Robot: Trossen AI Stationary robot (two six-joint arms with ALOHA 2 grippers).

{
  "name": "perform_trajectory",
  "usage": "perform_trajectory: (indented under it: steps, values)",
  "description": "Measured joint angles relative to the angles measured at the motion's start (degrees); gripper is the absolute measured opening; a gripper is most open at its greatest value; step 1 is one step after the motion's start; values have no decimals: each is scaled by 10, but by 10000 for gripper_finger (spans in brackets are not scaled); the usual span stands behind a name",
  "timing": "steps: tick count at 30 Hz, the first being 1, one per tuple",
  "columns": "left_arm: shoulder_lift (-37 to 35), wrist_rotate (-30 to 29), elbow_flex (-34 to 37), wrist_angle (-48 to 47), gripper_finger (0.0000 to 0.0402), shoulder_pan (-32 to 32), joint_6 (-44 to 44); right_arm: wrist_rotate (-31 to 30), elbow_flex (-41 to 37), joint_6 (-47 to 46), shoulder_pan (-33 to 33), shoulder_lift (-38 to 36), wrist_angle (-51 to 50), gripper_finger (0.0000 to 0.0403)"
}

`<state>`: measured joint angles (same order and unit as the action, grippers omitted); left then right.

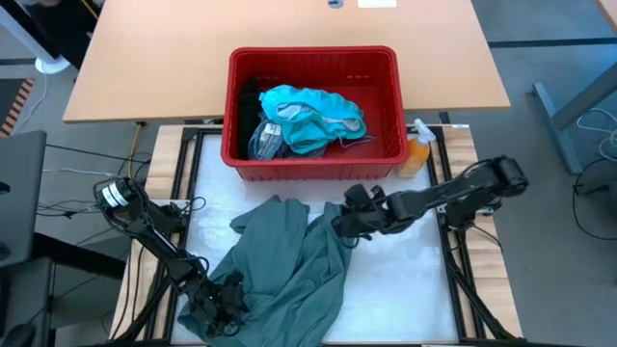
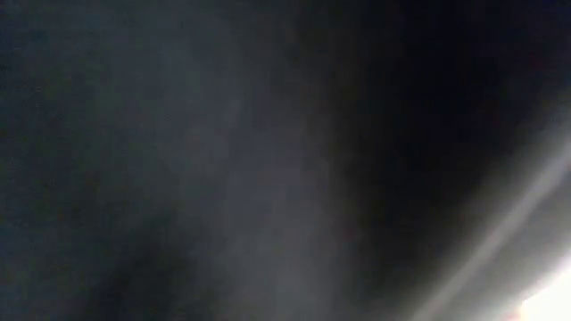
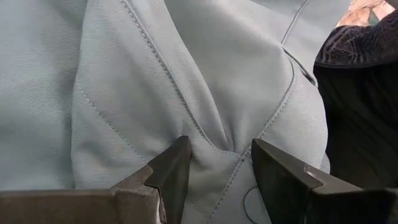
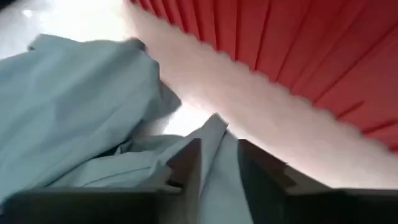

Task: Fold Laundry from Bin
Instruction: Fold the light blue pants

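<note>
You are pinching the grey-green garment (image 1: 289, 265) at its near-left corner with the left gripper (image 3: 217, 177), the right gripper (image 4: 219, 163) opening partway on its far-right edge before the bin (image 1: 313, 159): be drawing both outward evenly.

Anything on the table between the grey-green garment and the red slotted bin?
Nothing: the high view shows bare white table top between the crumpled grey-green garment and the red slotted plastic bin. The right wrist view shows the same bare strip.
</note>
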<state>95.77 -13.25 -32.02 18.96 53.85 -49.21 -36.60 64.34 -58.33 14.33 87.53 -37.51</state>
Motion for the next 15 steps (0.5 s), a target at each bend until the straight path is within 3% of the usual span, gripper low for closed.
perform_trajectory:
  steps: [8,15]
  values:
    - [0,4,0,7,167,2,1,58,1,-16,-35,106,39,258]
    - [0,6,0,7,167,2,5,114,1,10,-59,149,93,281]
